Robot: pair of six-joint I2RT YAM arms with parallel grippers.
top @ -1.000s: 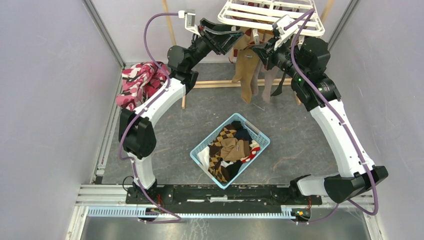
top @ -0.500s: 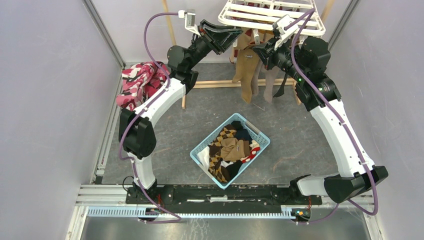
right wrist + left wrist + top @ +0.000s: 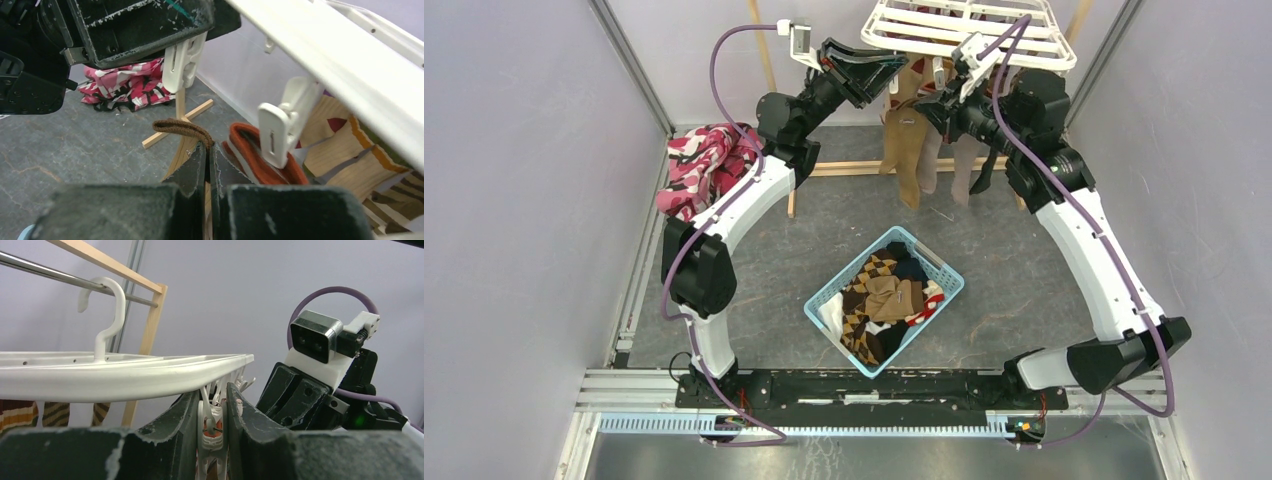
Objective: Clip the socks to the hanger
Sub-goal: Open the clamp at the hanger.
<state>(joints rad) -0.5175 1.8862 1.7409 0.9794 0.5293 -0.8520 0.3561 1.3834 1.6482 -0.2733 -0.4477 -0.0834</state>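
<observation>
At the far left of the desk lies a crumpled pink, red and black cloth (image 3: 704,165), its near right side tucked behind the left arm. That arm reaches up to the near left corner of the hanger (image 3: 125,377). From above, its fingertips show just in front of the rack's edge. The left wrist view shows the left fingers (image 3: 182,432) closed in on a dangling white clip (image 3: 212,427), seemingly touching it on both sides. The clip's lower end is cut off by the frame.

Under the rack at that view's left edge, a brown striped sock (image 3: 20,412) shows only as a sliver. A thin wooden stand (image 3: 844,168) is largely hidden behind the arms and hanging fabric.

In the middle of the desk sits a light blue basket (image 3: 824,300) heaped with socks (image 3: 884,300), tangled so that single ones are hard to separate.

Just right of the left arm, the right fingers (image 3: 195,170) are pinched shut on the cuff of a tan sock (image 3: 182,127), held up below the hanger. The fingers hide the rest of it there, while the top view shows it hanging down. Beside it, an orange cuff (image 3: 260,155) sits against a second clip (image 3: 280,125); whether that clip grips it cannot be told. Further right, patterned socks (image 3: 340,145) run out of frame.
</observation>
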